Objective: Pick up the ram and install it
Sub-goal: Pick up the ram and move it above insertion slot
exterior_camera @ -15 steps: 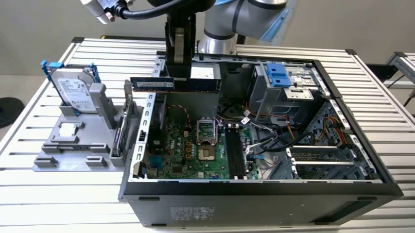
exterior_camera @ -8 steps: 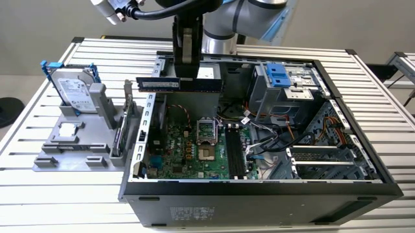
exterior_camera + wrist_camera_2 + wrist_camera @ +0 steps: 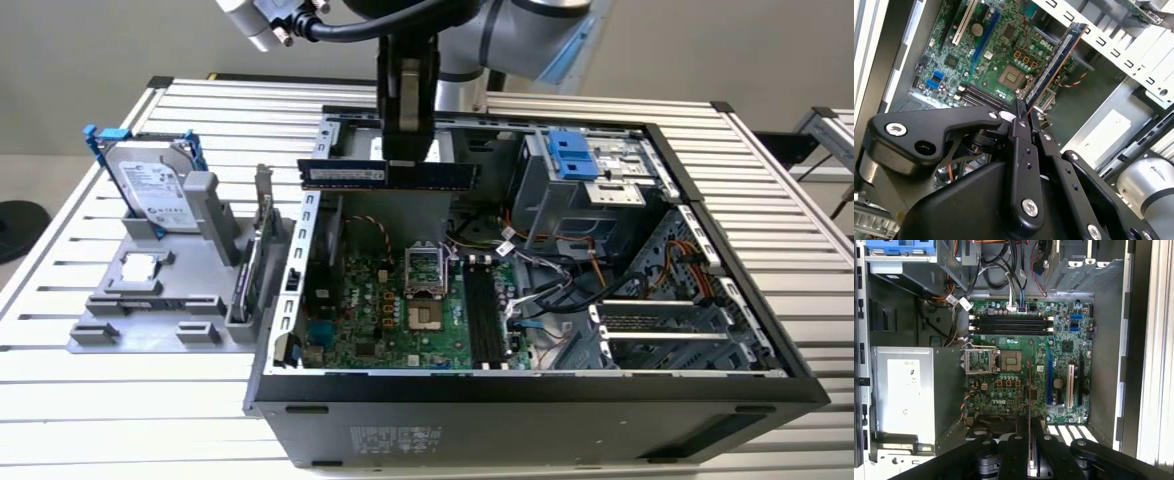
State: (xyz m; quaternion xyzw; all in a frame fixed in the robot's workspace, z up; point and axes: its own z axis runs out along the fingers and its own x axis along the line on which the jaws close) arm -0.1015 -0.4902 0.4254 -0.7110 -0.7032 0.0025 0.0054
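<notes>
The ram (image 3: 387, 175) is a long dark stick held level above the open computer case (image 3: 534, 390), near its back wall. My gripper (image 3: 404, 152) hangs straight down from the arm and is shut on the ram's upper edge. In the second wrist view the ram (image 3: 1056, 60) juts out from between the black fingers (image 3: 1021, 150), over the green motherboard (image 3: 1004, 45). In the first wrist view the ram (image 3: 1030, 395) shows edge-on as a thin strip above the board. The black memory slots (image 3: 483, 315) (image 3: 1009, 322) lie beside the processor socket (image 3: 419, 268), some way from the stick.
A grey fixture (image 3: 147, 300) on the slatted table, at the exterior view's left, holds a silver hard drive in a blue frame (image 3: 154, 185) and a card with a metal bracket (image 3: 254, 250). Inside the case are loose cables (image 3: 547, 285) and a blue-fronted drive cage (image 3: 571, 155).
</notes>
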